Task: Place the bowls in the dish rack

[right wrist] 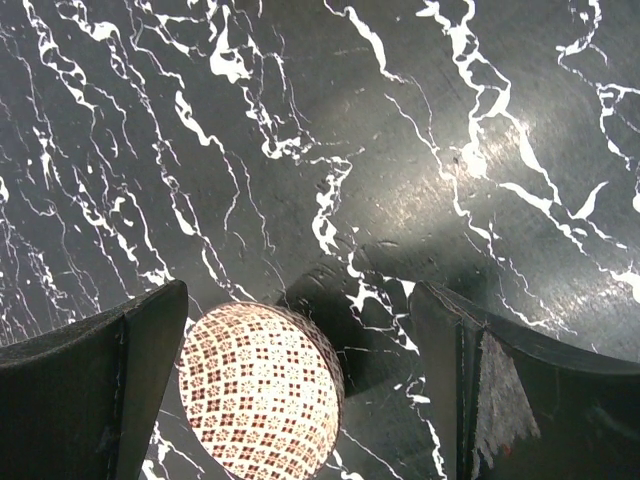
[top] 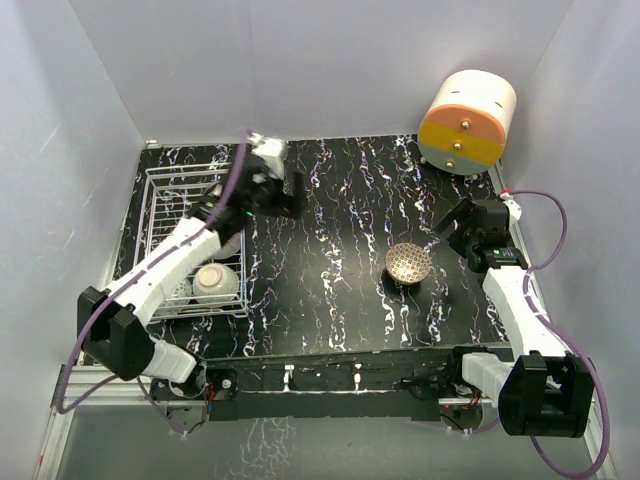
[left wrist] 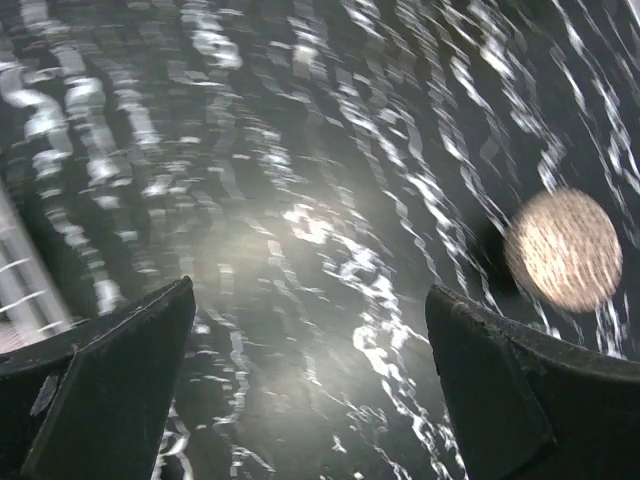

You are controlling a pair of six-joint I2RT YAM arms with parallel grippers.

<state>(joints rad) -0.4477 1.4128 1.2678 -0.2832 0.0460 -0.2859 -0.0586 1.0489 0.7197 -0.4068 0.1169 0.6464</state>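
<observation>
From above, a black surface (top: pixel 330 300) veined with white like marble sits inside plain pale walls (top: pixel 300 60). The white wire dish rack (top: pixel 160 195) stands at its left, a whitish round bowl (top: pixel 215 283) in the near corner. A brown-gold bowl (top: pixel 408 263) sits right of centre, and a cream-orange-yellow cylinder (top: pixel 466 122) stands in the far right corner.

Left wrist: the left fingers (left wrist: pixel 120 380) are wide apart and empty over the blurred, glossy surface.

Right wrist: the right fingers (right wrist: pixel 100 390) are apart, with the lattice-patterned bowl below, nearer one finger.
</observation>
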